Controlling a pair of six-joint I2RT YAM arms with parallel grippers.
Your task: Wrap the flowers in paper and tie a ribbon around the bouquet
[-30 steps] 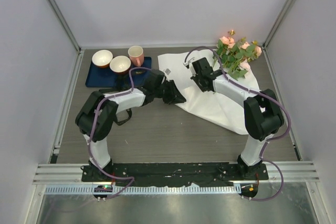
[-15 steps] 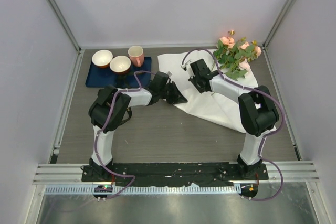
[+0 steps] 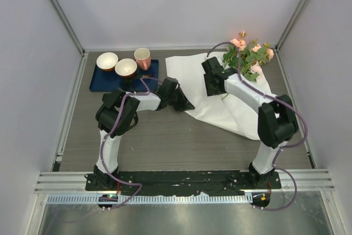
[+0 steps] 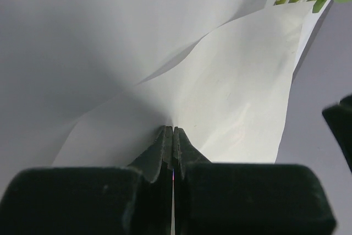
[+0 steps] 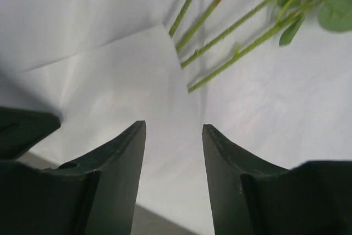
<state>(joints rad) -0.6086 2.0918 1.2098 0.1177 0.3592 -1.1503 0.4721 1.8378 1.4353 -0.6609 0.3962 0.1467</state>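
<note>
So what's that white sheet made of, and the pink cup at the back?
The white sheet looks like thin matte paper: it folds and curls softly, without gloss. The pink cup looks like glazed ceramic, smooth and evenly coloured, though plastic is possible from this far.

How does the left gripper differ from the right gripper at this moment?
The left gripper is shut, pinching a fold of the paper; the right gripper is open, holding nothing. The left gripper sits at the paper's left edge, while the right gripper is over the paper near the stems of the flowers. Both face the same white sheet.
</note>
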